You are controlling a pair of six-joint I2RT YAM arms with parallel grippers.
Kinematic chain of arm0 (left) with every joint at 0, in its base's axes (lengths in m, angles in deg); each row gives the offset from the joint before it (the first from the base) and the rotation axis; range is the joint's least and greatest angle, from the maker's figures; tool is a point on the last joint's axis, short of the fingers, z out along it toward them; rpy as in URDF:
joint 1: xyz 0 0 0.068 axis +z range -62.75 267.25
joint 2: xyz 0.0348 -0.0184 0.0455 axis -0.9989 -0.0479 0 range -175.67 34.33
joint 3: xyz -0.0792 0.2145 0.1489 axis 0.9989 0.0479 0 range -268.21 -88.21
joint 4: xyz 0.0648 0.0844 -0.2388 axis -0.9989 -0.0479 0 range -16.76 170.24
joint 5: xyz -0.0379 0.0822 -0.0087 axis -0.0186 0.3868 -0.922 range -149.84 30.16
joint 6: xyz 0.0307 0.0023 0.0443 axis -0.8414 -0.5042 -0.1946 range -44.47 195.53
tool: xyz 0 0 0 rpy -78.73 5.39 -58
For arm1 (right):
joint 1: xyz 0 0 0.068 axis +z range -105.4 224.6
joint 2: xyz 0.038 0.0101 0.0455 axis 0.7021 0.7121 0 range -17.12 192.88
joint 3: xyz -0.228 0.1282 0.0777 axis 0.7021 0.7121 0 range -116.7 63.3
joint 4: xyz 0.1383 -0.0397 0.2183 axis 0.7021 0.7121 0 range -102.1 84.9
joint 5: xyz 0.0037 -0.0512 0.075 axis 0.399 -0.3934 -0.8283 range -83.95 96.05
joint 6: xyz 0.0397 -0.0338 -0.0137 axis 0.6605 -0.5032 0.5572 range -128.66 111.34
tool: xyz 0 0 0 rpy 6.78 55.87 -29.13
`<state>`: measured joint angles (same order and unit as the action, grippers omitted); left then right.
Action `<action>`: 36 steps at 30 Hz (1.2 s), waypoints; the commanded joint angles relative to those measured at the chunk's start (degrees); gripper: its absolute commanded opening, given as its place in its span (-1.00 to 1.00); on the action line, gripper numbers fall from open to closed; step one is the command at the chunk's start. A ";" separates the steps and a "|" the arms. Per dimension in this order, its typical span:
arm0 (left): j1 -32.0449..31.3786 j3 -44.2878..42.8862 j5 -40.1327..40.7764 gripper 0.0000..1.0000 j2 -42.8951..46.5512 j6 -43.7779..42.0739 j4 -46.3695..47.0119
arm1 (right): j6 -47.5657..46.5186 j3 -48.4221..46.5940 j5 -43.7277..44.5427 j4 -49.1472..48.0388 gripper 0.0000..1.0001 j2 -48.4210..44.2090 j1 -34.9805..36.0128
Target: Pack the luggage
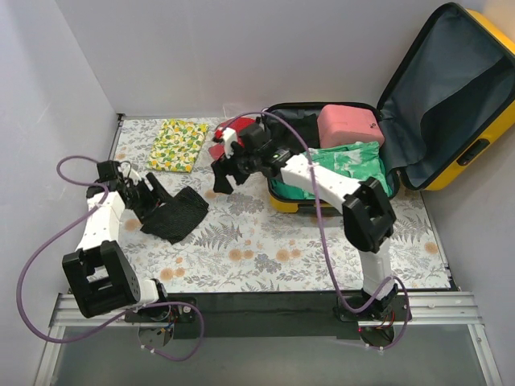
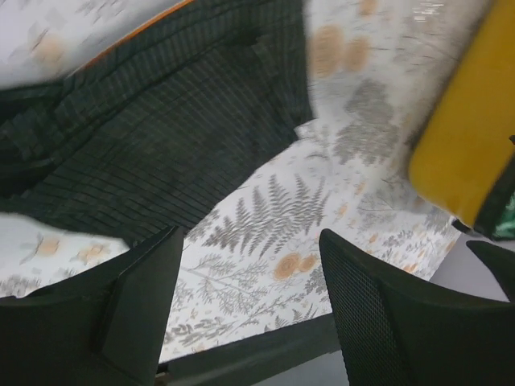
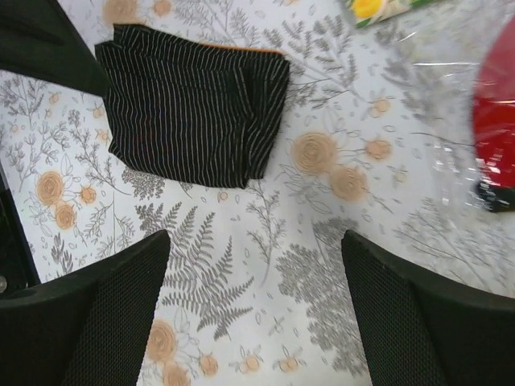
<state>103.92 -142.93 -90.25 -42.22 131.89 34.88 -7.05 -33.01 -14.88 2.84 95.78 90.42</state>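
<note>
The yellow luggage (image 1: 492,121) lies open at the back right, lid up, grey lining showing. In it are a pink case (image 1: 348,125) and a green folded garment. A folded black pinstriped garment (image 1: 179,213) lies on the table at the left. My left gripper (image 1: 154,195) is open and empty at its left edge; the garment (image 2: 161,137) fills the top of the left wrist view beyond my gripper (image 2: 249,241). My right gripper (image 1: 221,178) is open and empty, hovering between the garment and the luggage. In the right wrist view the garment (image 3: 193,112) lies ahead of my gripper (image 3: 256,241).
A lemon-print packet (image 1: 179,145) lies at the back left. A red item in clear plastic (image 1: 229,137) lies beside the luggage's left side and shows in the right wrist view (image 3: 495,137). A yellow luggage corner (image 2: 471,137) shows in the left wrist view. The floral cloth (image 1: 265,249) covers the table.
</note>
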 commanded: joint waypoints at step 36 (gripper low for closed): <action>3.91 13.41 1.06 -0.73 -7.83 12.20 14.15 | 1.65 -20.93 -0.61 -3.25 -0.90 26.59 8.93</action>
<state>109.97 -129.93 -85.55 -51.82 144.39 44.49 -5.39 -50.65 -16.23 0.15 123.47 99.49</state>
